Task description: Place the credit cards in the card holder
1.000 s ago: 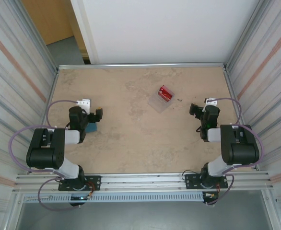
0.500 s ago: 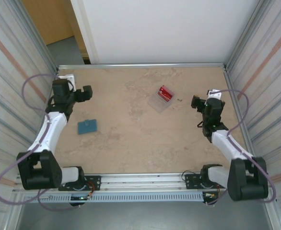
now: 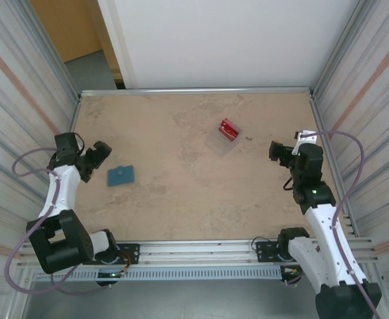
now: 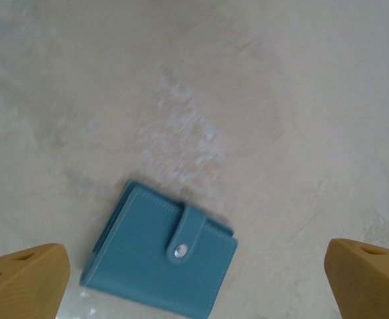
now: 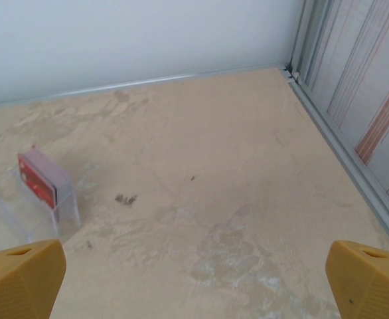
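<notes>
The card holder (image 3: 121, 175), a teal-blue wallet, lay flat on the table (image 3: 181, 206) near its left edge, about halfway between the near and far edges. It was closed, its small tab folded over the front and fastened with a metal snap (image 4: 179, 250). It sat slightly askew to the table's edges.

The left gripper (image 3: 96, 158) hung just to the left of the wallet, close to the left edge, and touched nothing. Its jaws stood wide apart and empty. In the left wrist view the two yellow fingers (image 4: 22, 279) sat at the bottom corners, with the wallet on the table between and beyond them.

The credit cards (image 3: 230, 129), a small red stack, stood on edge in one end of a clear plastic case (image 3: 218, 143). The case rested in the far half of the table, a little right of centre and well apart from the wallet.

The right gripper (image 3: 281, 154) was near the right edge, to the right of the case and apart from it. Its jaws were likewise spread wide, with nothing between them.
</notes>
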### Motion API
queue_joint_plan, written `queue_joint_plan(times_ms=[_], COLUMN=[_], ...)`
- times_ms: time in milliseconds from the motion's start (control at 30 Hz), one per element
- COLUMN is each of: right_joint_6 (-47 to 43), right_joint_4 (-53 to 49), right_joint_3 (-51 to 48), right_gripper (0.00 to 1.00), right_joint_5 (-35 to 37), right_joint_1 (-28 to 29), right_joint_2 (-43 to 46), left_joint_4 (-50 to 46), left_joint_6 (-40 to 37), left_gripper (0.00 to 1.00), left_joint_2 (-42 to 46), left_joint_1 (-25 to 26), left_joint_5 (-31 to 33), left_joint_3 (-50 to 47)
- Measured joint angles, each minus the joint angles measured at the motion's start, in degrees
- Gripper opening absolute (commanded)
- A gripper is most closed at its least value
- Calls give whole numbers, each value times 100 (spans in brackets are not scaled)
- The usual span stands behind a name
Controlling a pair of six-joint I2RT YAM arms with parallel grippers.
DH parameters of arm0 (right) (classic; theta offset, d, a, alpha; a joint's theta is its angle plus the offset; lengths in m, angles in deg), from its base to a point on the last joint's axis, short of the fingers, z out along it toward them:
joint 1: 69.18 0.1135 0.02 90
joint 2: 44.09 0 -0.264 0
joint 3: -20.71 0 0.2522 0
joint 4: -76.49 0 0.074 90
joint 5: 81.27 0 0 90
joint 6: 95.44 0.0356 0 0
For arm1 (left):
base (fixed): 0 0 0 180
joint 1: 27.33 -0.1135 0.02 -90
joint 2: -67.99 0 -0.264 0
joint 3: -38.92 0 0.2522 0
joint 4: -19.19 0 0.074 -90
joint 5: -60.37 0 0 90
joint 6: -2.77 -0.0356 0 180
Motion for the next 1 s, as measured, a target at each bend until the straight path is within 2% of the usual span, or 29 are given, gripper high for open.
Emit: queue_joint_plan(times_ms=[167, 333, 567, 800, 1000], right_joint_6=[-291, -605, -813, -898, -901], right_joint_4=[-741, -1187, -1298, -1309, -1246], right_joint_3=[284, 186, -428, -800, -927], right_gripper=[99, 99, 99, 99, 99], right_joint_5=[-328, -647, -675, -544, -446], right_joint_1=[-24, -4, 151, 155, 155], right_joint_2=[367, 671, 1388, 2269, 2468], left_joint_4=[57, 61, 63, 236, 372], left_joint_6=[411, 575, 667, 942, 1117], left_gripper=[98, 94, 92, 83, 74], left_joint_2=[-11, -22, -22, -164, -275], left_joint_1=[-118, -166, -243, -306, -306], left_joint_5=[-326, -374, -330, -382, -396], left_joint_3=[-348, -387, -525, -824, -1097])
